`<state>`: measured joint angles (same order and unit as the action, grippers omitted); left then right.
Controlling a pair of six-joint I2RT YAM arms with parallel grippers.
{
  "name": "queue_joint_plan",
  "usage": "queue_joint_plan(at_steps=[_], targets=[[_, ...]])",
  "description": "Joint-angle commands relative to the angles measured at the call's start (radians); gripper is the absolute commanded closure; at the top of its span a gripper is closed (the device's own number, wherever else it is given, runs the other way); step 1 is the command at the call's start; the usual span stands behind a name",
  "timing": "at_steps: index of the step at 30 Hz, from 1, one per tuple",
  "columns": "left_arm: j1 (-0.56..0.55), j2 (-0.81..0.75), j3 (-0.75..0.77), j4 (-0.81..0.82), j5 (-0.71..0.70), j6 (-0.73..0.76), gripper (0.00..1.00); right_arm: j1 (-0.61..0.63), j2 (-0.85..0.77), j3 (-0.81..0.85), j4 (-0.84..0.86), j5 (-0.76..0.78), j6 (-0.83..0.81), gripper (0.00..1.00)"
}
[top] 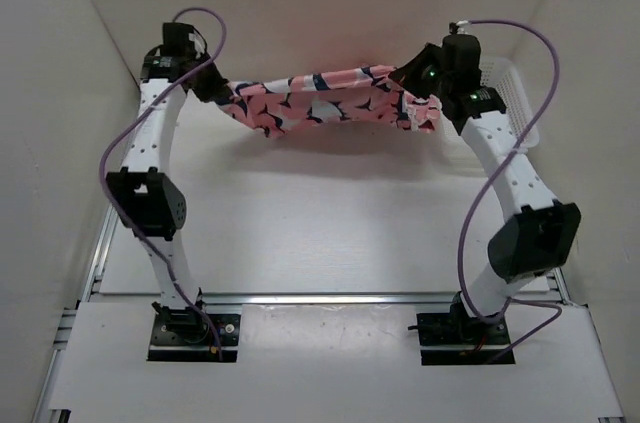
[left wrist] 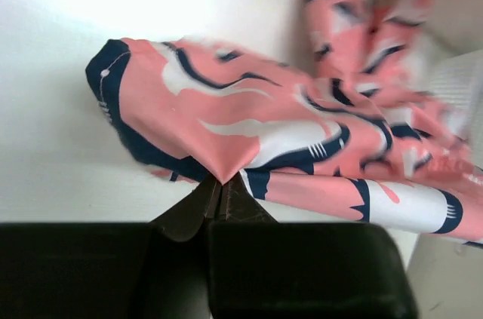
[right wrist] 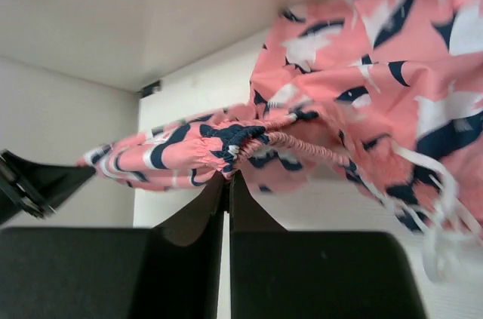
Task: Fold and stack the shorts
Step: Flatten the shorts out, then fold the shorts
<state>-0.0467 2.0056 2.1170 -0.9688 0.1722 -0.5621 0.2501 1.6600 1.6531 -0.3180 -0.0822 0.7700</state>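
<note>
The pink shorts (top: 325, 98) with navy-and-white shapes hang stretched in the air between both arms at the back of the table. My left gripper (top: 215, 86) is shut on their left end; in the left wrist view the fabric (left wrist: 249, 123) pinches to a point in the left gripper (left wrist: 219, 183). At the other end, my right gripper (top: 412, 78) is shut on the gathered waistband (right wrist: 241, 138), which the right gripper (right wrist: 229, 177) clamps between closed fingers. A white drawstring (right wrist: 445, 213) dangles at the right.
A white mesh basket (top: 515, 93) stands at the back right, behind the right arm. White walls close in the table on the left, back and right. A metal rail (top: 330, 298) runs along the near edge by the arm bases.
</note>
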Motion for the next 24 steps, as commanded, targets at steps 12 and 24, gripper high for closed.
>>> queue_joint_plan(at_steps=[12,24], targets=[[-0.073,-0.53,-0.804,0.028,-0.08,0.044,0.09,0.123,-0.543,-0.875,-0.131,0.032,-0.034,1.0],[-0.022,-0.541,-1.041,0.019,-0.159,-0.091,0.06,0.092,-0.574,-0.946,-0.188,0.081,0.0,1.0]])
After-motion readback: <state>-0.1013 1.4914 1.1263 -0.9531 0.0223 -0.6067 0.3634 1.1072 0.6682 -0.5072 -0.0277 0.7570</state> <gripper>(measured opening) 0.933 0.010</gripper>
